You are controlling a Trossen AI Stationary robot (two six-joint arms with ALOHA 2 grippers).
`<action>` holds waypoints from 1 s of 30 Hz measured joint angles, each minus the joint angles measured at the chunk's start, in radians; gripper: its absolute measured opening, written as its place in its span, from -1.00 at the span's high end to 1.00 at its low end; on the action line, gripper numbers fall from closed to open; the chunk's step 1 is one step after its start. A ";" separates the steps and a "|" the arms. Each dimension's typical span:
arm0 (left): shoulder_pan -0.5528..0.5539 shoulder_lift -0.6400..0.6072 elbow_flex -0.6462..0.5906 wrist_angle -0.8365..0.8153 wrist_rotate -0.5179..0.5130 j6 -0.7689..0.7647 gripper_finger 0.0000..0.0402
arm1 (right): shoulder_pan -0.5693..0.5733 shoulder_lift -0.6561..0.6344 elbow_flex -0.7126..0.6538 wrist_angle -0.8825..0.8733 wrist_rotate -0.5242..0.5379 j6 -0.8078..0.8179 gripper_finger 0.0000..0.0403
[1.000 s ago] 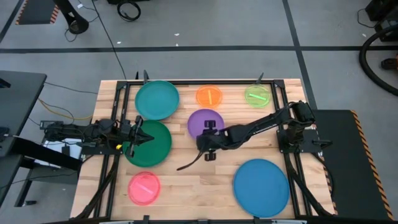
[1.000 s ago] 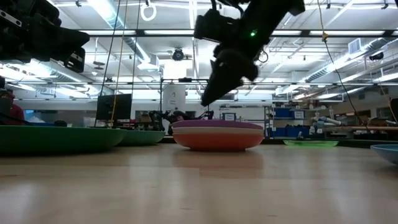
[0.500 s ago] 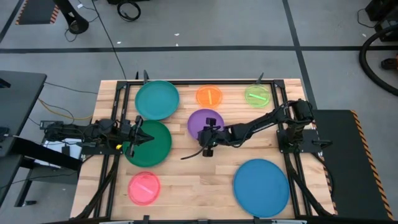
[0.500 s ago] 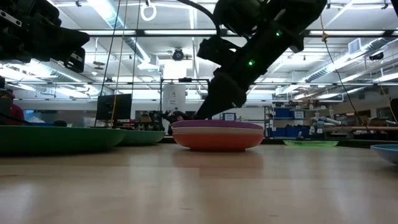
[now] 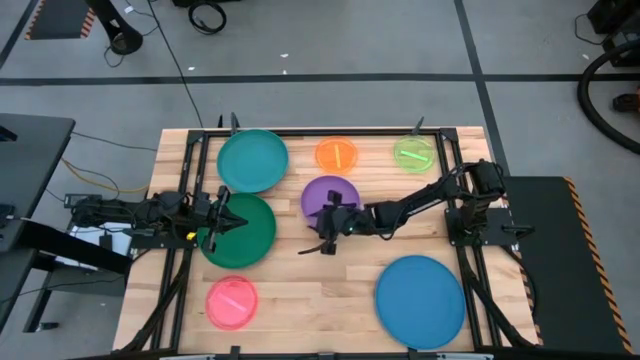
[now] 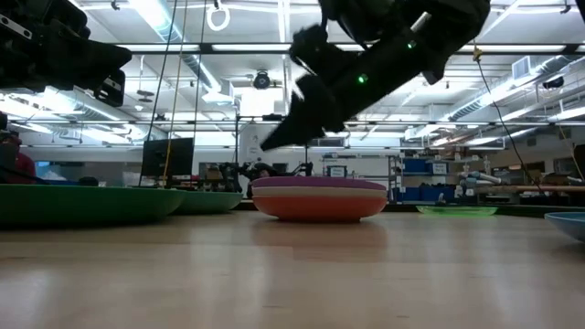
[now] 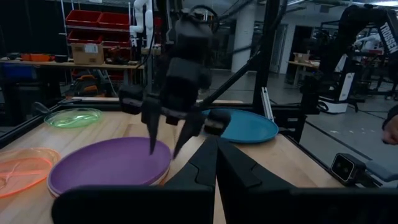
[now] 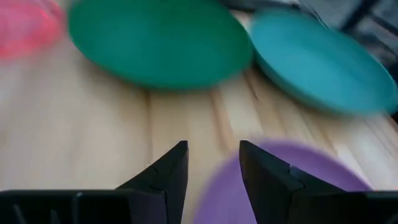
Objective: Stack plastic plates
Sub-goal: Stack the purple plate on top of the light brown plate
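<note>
the right pincer (image 5: pixel 325 243) hangs released over the near rim of the purple plate (image 5: pixel 330 195), fingers empty. i judge it is lining up a grab; next it must drop onto that rim. farther left, the left pincer (image 5: pixel 240 223) waits clenched above the dark green plate (image 5: pixel 250 245).

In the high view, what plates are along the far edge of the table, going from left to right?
Teal plate → orange plate → lime plate.
</note>
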State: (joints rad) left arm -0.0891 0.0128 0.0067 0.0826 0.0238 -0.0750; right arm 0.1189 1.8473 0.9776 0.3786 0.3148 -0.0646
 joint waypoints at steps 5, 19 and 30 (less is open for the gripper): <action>0.000 0.000 0.000 0.000 0.000 0.000 0.93 | -0.070 0.000 -0.074 0.192 -0.225 -0.023 0.24; 0.000 0.000 0.000 0.000 0.000 0.000 0.93 | -0.205 0.000 -0.220 0.308 -0.500 -0.078 0.27; 0.000 0.000 0.000 0.000 0.000 0.000 0.93 | -0.193 -0.001 -0.221 0.229 -0.449 -0.119 0.29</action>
State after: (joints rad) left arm -0.0891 0.0128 0.0065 0.0826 0.0238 -0.0750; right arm -0.0738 1.8465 0.7567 0.6078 -0.1338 -0.1836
